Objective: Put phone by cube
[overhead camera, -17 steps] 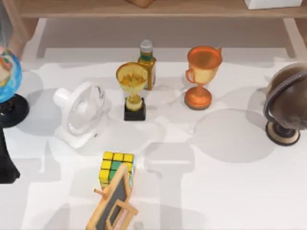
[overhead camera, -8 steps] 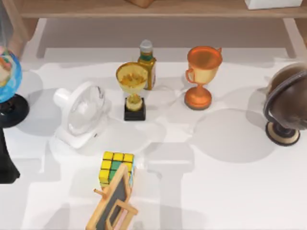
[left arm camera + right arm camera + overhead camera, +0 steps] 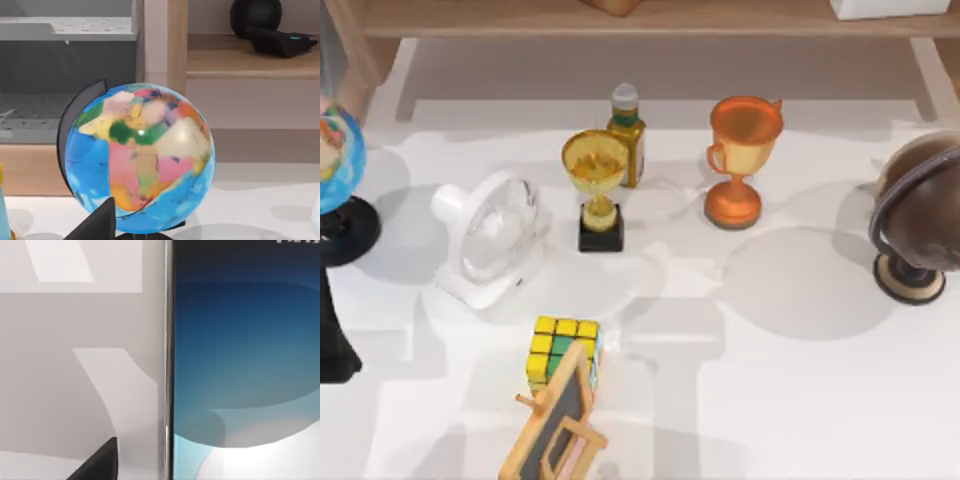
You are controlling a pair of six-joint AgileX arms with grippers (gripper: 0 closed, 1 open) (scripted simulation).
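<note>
Right wrist view, phone [image 3: 245, 365] close, screen-up

Cube [image 3: 562, 350] just behind easel [image 3: 556, 425], fan [image 3: 490, 238] further back-left

Top view overhead, table [image 3: 800, 400]; left wrist level, near globe [image 3: 140, 160]; right wrist close over phone [image 3: 245, 365].

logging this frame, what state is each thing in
cube: on the table, chalkboard easel close against its near side
phone: screen lit blue, close under the right wrist camera
gold trophy: upright
orange trophy: upright
fan: standing
colourful globe: upright on its stand
</note>
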